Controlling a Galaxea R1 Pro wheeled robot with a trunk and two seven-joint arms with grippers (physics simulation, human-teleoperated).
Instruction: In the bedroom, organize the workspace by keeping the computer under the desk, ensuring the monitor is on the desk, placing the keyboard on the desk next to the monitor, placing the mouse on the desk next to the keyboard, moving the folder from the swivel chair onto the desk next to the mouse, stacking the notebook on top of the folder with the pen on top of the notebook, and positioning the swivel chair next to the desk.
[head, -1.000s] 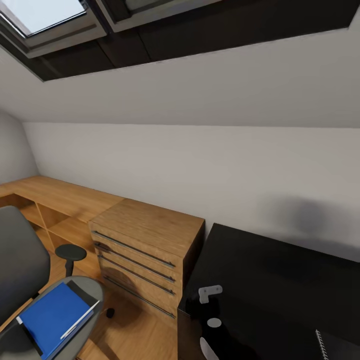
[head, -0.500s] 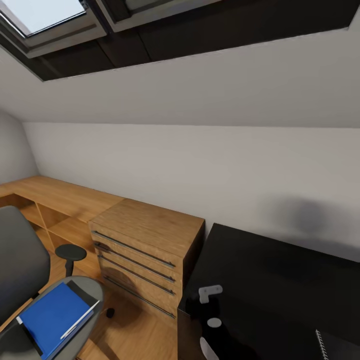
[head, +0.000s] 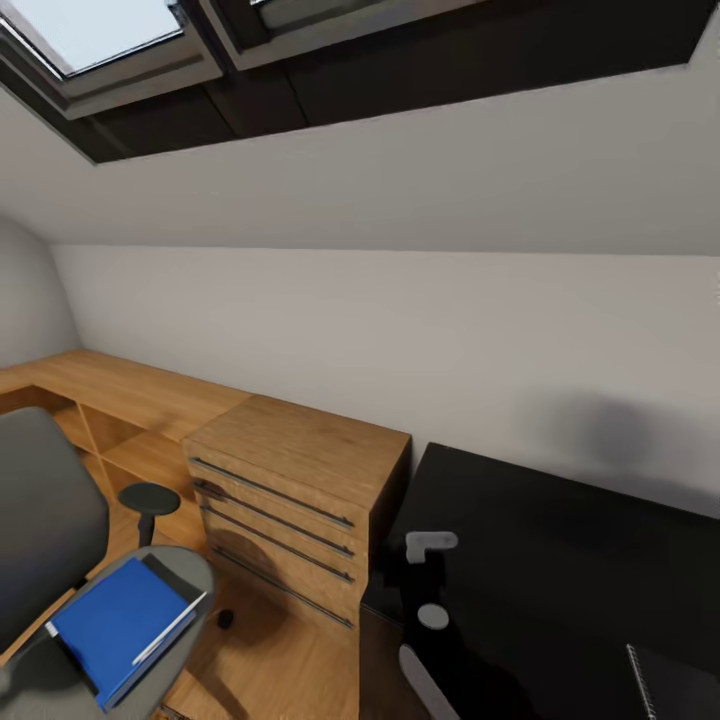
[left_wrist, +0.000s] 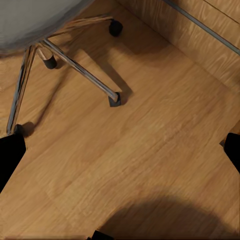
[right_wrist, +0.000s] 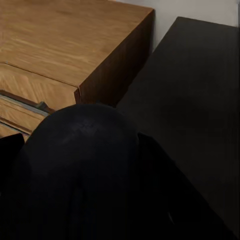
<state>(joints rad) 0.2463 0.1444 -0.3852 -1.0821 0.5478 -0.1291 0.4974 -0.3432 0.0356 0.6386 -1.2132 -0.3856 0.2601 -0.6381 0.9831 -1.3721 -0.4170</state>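
Blue folder (head: 118, 627) lies flat on swivel chair (head: 45, 520)

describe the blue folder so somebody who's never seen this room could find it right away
Start at the swivel chair on the wooden floor, beside the light wooden chest with long bar handles. On its grey seat lies the folder: flat, rectangular, bright blue. A thin pale pen lies along one edge, and nothing else there is blue.
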